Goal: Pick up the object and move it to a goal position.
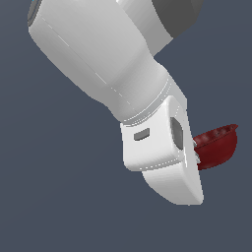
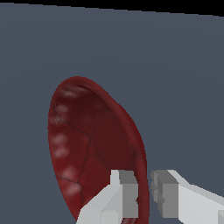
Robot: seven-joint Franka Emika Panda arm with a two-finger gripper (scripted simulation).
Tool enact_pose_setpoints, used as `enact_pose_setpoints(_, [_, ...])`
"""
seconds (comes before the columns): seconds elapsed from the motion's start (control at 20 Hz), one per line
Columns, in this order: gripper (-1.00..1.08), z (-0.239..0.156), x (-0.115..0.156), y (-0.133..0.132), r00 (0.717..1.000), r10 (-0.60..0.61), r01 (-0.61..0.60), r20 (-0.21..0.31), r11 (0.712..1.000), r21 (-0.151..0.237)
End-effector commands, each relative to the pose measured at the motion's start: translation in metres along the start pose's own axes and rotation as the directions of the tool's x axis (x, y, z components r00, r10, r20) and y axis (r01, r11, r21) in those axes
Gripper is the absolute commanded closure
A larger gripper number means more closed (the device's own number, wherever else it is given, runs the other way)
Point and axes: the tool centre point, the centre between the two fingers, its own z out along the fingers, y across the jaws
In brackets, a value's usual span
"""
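Observation:
The object [image 2: 87,140] is a dark red, bowl-like thing with a faintly faceted inside, and it fills much of the wrist view, standing on edge. My gripper [image 2: 145,197] is shut on its rim, one finger [image 2: 127,197] inside the bowl and the other [image 2: 166,194] outside. In the exterior view the object [image 1: 219,145] sticks out tilted toward the exterior view's right from behind my white hand [image 1: 157,147]. The hand hides most of the fingers there; only a small grey bit of the gripper [image 1: 197,156] shows against the bowl.
A plain grey-blue surface [image 2: 175,65] lies all around, with a dark band along its far edge [image 2: 131,5] in the wrist view. The thick white arm link [image 1: 98,54] covers the upper part of the exterior view.

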Motion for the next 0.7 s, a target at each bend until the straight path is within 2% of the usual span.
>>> enact_pose_setpoints(0.0, [1.08, -0.017, 0.021, 0.000, 0.997, -0.060, 0.060, -0.038, 0.998, -0.017])
enact_pose_setpoints(0.35, [1.08, -0.055, 0.064, -0.007, 0.973, -0.196, 0.190, -0.121, 0.980, -0.059])
enact_pose_setpoints(0.65, [1.08, -0.073, 0.080, -0.013, 0.955, -0.253, 0.243, -0.155, 0.967, -0.078])
